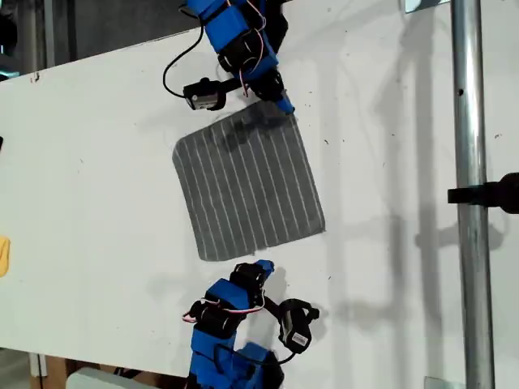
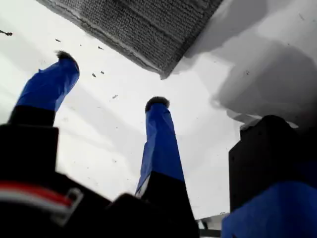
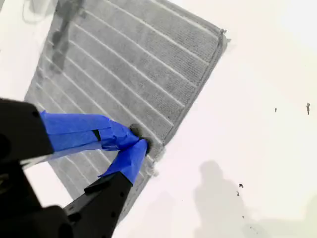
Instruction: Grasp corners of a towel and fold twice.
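A white surface [image 1: 97, 162] carries the towel [image 1: 247, 186], which is laid flat and open near the middle of the exterior view. The grey cloth is roughly square, so no clear long axis is seen; it is turned slightly out of line with the surface edges, and its thin white stripes run from the far edge toward the near edge, leaning toward the exterior view's right.

My second end effector [image 3: 136, 144] is seen closed at the near edge of the towel — low in the exterior view — with its blue fingertips [image 3: 124, 136] pinched together over the hem.

My first end effector [image 2: 109, 79] is held open just off the far edge of the towel, high in the exterior view; its two blue fingers [image 2: 159, 144] stand apart over bare surface, with a towel corner [image 2: 163, 72] just beyond the tips, not touched.

No containers are seen.
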`<state>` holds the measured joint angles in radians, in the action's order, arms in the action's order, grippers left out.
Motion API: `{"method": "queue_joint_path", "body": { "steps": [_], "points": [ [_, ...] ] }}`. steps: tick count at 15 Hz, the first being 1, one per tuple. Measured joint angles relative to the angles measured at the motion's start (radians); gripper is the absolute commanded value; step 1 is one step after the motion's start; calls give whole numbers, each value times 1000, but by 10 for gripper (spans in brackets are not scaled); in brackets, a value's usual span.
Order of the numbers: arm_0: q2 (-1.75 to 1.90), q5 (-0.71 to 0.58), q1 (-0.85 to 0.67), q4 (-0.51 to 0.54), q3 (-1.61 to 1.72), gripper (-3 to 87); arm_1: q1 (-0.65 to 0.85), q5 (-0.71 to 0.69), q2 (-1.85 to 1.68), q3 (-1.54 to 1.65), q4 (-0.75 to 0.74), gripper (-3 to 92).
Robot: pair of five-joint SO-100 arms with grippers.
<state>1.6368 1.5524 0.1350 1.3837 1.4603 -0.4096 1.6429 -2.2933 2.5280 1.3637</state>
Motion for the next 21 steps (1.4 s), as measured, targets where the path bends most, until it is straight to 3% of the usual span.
{"method": "queue_joint_path", "body": {
  "steps": [6,12,17,21],
  "points": [
    [-20,0,0,11,-9,1,215,-175,135,86,-149,301],
    [-28,12,0,18,-9,7,241,-238,272,43,-229,-2],
    [-74,-5,0,43,-64,244,241,-245,285,32,-265,-2],
    [-287,-196,0,130,-439,261,244,-245,285,32,-265,-2]
  ]
}}
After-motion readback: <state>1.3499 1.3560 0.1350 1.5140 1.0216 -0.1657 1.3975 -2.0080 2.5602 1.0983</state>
